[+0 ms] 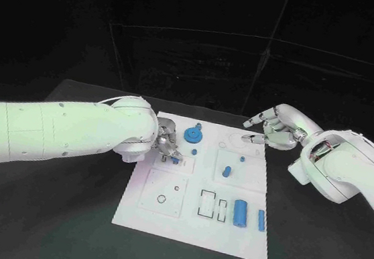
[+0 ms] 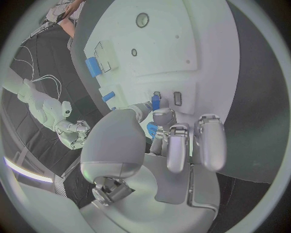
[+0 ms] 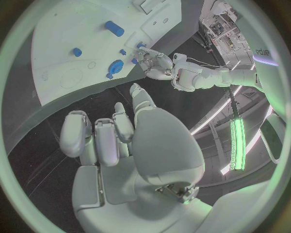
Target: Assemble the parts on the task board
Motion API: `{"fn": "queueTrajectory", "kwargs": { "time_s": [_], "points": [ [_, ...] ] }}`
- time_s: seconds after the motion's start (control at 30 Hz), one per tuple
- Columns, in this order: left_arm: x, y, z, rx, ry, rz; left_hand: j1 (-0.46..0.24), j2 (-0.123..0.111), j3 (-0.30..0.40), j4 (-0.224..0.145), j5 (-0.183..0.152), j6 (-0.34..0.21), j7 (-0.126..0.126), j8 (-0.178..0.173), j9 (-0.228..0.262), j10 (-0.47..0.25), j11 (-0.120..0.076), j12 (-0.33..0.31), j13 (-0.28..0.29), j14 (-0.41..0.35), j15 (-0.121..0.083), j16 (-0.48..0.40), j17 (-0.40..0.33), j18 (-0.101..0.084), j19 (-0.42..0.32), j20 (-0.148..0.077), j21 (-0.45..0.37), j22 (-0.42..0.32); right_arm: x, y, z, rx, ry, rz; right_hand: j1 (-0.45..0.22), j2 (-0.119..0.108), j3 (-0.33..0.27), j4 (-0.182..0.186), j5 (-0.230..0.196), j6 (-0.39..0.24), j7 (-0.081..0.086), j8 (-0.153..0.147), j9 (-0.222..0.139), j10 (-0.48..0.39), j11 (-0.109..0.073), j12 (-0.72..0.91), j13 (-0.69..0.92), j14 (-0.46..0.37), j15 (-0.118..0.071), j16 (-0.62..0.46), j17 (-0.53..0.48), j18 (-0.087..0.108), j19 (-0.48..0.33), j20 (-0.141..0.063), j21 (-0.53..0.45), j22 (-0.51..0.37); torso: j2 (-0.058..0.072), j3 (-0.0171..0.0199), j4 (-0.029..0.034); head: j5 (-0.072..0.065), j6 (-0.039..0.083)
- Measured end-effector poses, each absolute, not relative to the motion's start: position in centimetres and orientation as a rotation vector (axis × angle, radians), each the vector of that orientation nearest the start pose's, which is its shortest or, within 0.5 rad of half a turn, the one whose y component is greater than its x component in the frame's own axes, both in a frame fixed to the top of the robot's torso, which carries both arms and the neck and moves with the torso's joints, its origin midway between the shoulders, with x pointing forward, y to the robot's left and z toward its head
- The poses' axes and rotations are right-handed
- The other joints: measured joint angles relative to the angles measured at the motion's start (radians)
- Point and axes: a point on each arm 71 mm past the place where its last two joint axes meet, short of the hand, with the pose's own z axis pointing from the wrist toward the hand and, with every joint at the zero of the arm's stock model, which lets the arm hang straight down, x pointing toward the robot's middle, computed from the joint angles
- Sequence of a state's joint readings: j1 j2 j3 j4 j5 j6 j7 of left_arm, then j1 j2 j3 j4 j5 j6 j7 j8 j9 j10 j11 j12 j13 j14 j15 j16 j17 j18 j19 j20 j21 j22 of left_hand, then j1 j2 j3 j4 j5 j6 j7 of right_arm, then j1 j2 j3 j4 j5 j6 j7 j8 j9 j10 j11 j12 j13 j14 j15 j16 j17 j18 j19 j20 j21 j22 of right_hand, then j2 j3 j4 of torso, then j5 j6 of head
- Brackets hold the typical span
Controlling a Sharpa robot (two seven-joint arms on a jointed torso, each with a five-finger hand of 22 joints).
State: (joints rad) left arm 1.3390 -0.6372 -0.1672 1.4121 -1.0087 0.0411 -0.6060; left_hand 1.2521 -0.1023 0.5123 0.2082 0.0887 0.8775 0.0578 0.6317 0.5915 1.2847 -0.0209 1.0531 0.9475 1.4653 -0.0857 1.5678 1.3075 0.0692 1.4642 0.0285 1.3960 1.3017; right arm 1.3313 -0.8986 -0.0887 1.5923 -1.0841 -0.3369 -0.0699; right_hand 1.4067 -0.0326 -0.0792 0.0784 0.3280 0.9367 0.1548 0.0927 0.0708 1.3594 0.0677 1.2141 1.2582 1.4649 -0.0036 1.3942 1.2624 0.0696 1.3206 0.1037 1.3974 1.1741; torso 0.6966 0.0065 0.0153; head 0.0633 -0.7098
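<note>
The white task board (image 1: 191,229) lies mid-table. My left hand (image 1: 164,140) is low over its left side, and thumb and a finger pinch a small blue part (image 2: 155,101) at a small slot in the board (image 2: 182,63); the same part (image 1: 175,160) shows under the fingertips. A round blue part (image 1: 194,135) sits just beyond that hand. My right hand (image 1: 275,130) hovers over the board's far right corner, fingers apart and holding nothing. In the right wrist view this hand (image 3: 115,141) shows against the black off the board's edge, with the round blue part (image 3: 115,66) and left hand (image 3: 154,63) beyond.
Other blue parts lie on the board: a short peg (image 1: 226,172) in the middle, a larger cylinder (image 1: 241,213) and a slim piece (image 1: 261,220) near the right edge. Dark rectangular slots (image 1: 206,203) and a round hole (image 1: 161,198) are in the near half. Black table (image 1: 45,213) surrounds the board.
</note>
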Motion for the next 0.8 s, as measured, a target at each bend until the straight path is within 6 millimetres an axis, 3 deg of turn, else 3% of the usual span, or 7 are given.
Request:
{"fn": "queueTrajectory", "kwargs": {
  "time_s": [0.8],
  "points": [
    [50.13,15.58,-20.88,-0.161,2.303,-0.325,-0.009,0.009,0.003,0.003,-0.004,-0.002,0.002,0.004,0.003,0.007,-0.001,0.0,0.003,0.0,0.0,0.0,0.0,0.0,0.0,0.0,0.0,0.006,48.89,-21.03,-13.74,0.127,1.676,0.829,0.0,0.0,0.0,0.0,0.0,0.0,0.0,0.0,0.0,0.0,0.0,0.0,0.0,0.0,0.0,0.0,0.0,0.0,0.0,0.0,0.0,0.0,-0.001,0.0006,0.0,0.004,-0.004]
  ]
}}
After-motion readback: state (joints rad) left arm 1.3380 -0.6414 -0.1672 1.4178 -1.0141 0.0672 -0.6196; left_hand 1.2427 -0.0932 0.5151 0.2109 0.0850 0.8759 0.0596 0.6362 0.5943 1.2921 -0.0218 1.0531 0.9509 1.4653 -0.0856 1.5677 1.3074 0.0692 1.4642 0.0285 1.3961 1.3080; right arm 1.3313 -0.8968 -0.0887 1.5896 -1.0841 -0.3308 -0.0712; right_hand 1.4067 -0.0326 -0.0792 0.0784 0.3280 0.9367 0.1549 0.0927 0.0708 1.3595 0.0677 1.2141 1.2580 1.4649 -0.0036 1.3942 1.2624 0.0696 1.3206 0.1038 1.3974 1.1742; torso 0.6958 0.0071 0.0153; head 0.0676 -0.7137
